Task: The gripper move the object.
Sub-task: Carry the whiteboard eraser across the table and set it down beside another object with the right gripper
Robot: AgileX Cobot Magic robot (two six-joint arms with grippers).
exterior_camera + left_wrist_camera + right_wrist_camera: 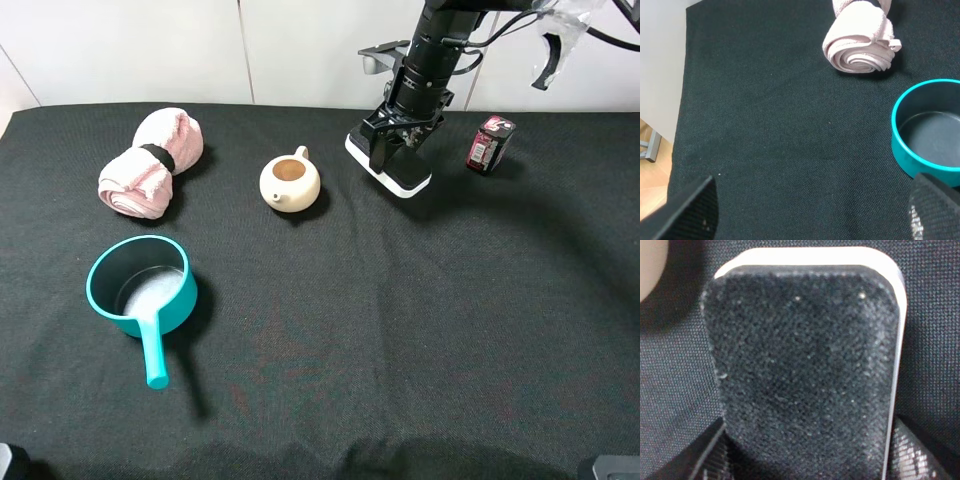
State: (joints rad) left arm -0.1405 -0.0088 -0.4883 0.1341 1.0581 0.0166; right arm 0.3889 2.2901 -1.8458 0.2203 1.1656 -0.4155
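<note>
The right hand (pixel 393 152) comes down from the far right and is closed on the object (pixel 402 177). One dark finger (pixel 700 455) lies against one long side and the other finger against the opposite side. In the right wrist view the black felt-like top fills most of the frame, with the white base showing as a thin rim around it.

The object is on the far part of the bench (pixel 400 330), right of the middle. It lies slantwise, with its near end turned to the right. I cannot tell whether its underside is touching the black cloth or hangs just above it.

To the left of the object, apart from it, stands a small cream teapot (pixel 290 183). To the right, also apart, stands a red-black packet (pixel 490 143).

The left hand (pixel 810 212) is spread wide with nothing between its fingers. It hangs over bare cloth at the left side of the bench. A rolled pink towel (pixel 150 162) with a dark band lies far left. Nearer than the towel sits a teal pan (pixel 140 290), its handle pointing toward the near edge. In the left wrist view the pan's rim sits close beside one fingertip.
</note>
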